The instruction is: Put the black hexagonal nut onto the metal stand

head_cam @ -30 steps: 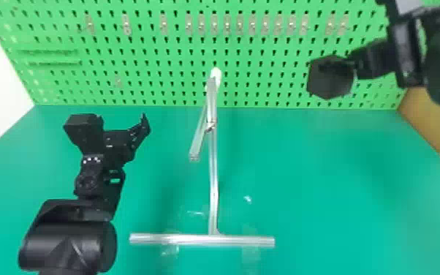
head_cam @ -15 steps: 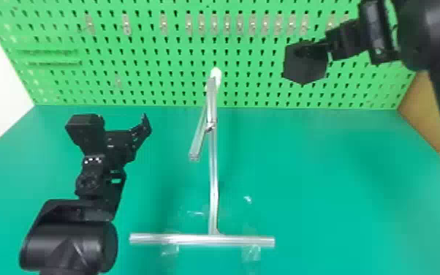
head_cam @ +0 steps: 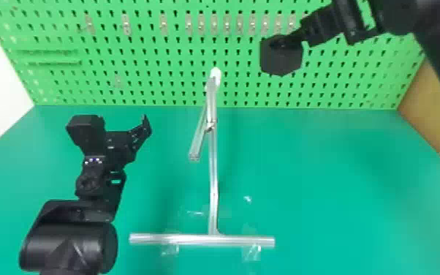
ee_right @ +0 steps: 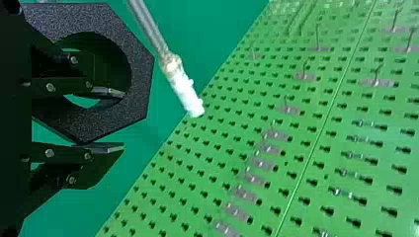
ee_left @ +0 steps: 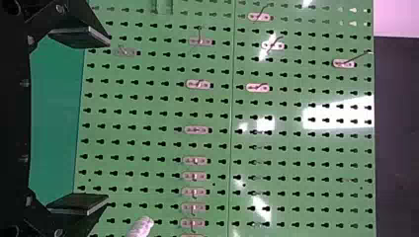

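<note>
Steadily, the right end effector (ee_right: 120,121), pinching the black nut (head_cam: 285,65) by its wall, has swung leftward; the metal stand (head_cam: 213,183) lies nearer, on its left, so lining up probably comes next.

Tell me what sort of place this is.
Probably a robotics lab or test workshop: a green pegboard, a metal stand on a green table, and a robot's right gripper holding a black hexagonal nut.

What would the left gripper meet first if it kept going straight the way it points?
Most likely the green pegboard, which lies straight ahead between the left gripper's open fingers. The stand's white tip looks off to one side, though depth is hard to judge.
</note>
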You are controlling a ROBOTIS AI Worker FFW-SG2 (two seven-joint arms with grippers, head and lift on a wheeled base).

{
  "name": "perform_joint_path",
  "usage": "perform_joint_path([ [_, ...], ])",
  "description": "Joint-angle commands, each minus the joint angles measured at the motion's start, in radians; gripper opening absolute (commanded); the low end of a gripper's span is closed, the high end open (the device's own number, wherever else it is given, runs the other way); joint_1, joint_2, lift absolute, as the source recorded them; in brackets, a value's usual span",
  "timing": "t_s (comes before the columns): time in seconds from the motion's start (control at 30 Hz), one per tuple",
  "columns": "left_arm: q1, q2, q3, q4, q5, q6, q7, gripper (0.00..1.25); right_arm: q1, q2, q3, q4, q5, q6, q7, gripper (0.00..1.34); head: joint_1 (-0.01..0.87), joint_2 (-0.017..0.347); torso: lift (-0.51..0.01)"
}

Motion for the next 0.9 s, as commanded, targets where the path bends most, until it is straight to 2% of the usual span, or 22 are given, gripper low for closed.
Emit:
perform_joint_path([
  [0.0, 0.003, 0.002, 0.002, 0.000, -0.004, 0.000, 0.000, 1.08, -0.062, -0.012, 0.057, 0.112, -0.189, -0.078, -0.048, 0.29, 0.693, 0.081, -0.001],
  [0.07, 0.003, 0.002, 0.002, 0.000, -0.005, 0.000, 0.000, 1.08, -0.085, -0.015, 0.083, 0.147, -0.268, -0.106, -0.085, 0.29, 0.693, 0.081, -0.001],
  [0.23, 0.003, 0.003, 0.002, -0.002, -0.008, 0.000, -0.002, 1.08, -0.151, -0.016, 0.159, 0.209, -0.368, -0.155, -0.125, 0.29, 0.693, 0.081, -0.001],
  [0.5, 0.001, 0.014, -0.004, 0.000, -0.005, 0.000, 0.000, 1.08, -0.223, -0.010, 0.258, 0.250, -0.468, -0.193, -0.154, 0.29, 0.693, 0.081, -0.001],
  [0.87, -0.003, 0.023, -0.014, 0.000, -0.005, 0.003, 0.000, 1.08, -0.273, 0.005, 0.354, 0.291, -0.598, -0.235, -0.206, 0.29, 0.693, 0.081, -0.001],
])
